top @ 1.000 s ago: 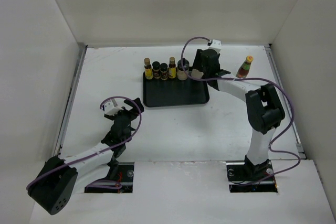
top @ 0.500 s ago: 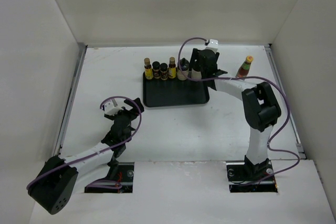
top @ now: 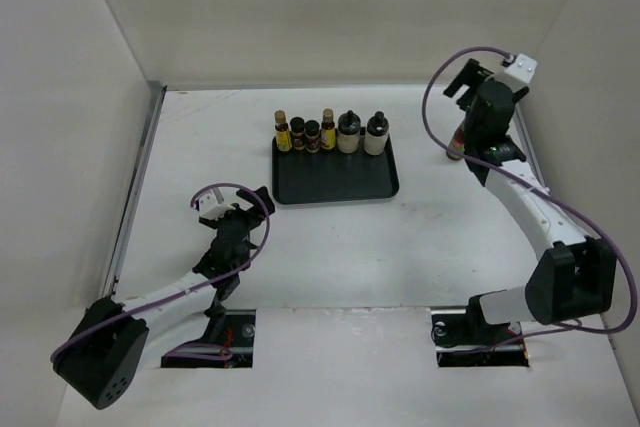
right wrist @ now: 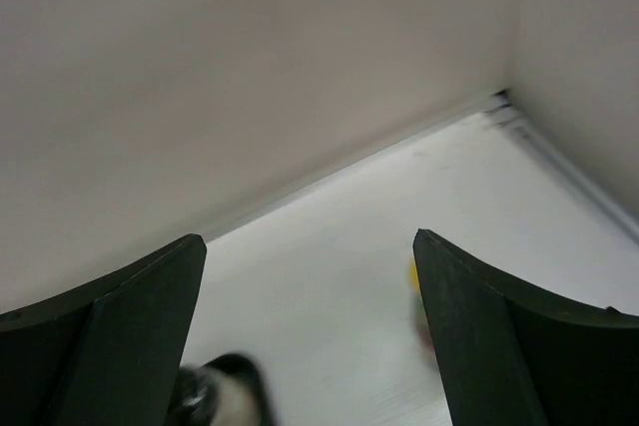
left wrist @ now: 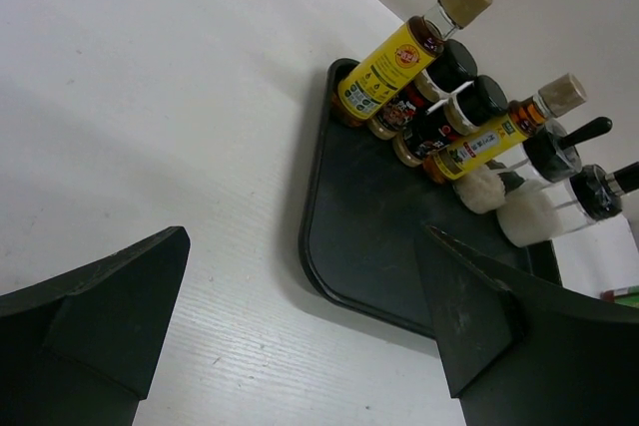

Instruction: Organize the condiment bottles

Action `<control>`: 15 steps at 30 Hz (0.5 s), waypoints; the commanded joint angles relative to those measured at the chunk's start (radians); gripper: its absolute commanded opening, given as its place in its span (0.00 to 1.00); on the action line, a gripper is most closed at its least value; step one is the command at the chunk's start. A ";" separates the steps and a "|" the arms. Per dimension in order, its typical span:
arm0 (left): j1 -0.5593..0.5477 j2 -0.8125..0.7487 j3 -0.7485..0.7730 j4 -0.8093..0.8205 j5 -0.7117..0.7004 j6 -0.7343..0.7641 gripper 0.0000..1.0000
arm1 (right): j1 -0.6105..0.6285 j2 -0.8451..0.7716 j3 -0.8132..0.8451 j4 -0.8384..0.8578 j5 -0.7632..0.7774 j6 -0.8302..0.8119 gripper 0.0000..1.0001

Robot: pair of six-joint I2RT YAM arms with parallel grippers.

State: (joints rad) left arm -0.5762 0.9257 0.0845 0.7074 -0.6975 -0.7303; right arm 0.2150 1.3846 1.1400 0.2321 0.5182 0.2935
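Six bottles [top: 328, 133] line the tray's [top: 335, 185] far edge; the red bottle [top: 455, 147] stands far right on the table [top: 400, 247], just below the spread right jaws. Descending off-centre, one finger could clip its cap and topple it. Left jaws spread, empty, near left

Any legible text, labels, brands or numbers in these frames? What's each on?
None legible.
Yellow labels on two slim bottles: printed, too small to read.
Dark labels on two short dark bottles: red and white print, blurred.
Two whitish bottles: no label visible.
The red bottle: partly hidden, nothing readable.
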 commanded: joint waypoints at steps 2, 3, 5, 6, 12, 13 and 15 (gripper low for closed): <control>0.008 0.018 0.012 0.044 0.021 -0.009 1.00 | -0.094 0.065 -0.003 -0.122 0.048 -0.051 0.93; 0.006 0.012 0.012 0.044 0.026 -0.009 1.00 | -0.108 0.085 0.001 -0.123 0.042 -0.053 0.94; 0.005 0.010 0.012 0.044 0.021 -0.009 1.00 | -0.121 0.122 0.013 -0.132 0.017 -0.054 0.94; 0.006 0.013 0.012 0.044 0.020 -0.009 1.00 | -0.128 0.139 0.023 -0.134 0.010 -0.054 0.94; 0.014 -0.008 0.004 0.041 0.021 -0.009 1.00 | -0.168 0.231 0.064 -0.140 -0.024 -0.054 0.90; 0.014 0.001 0.004 0.046 0.021 -0.009 1.00 | -0.176 0.241 0.070 -0.132 -0.033 -0.054 0.87; 0.016 0.015 0.011 0.046 0.029 -0.009 1.00 | -0.185 0.267 0.096 -0.125 -0.050 -0.056 0.80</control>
State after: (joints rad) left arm -0.5682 0.9379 0.0845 0.7074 -0.6796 -0.7311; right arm 0.0498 1.6466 1.1557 0.0654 0.4957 0.2485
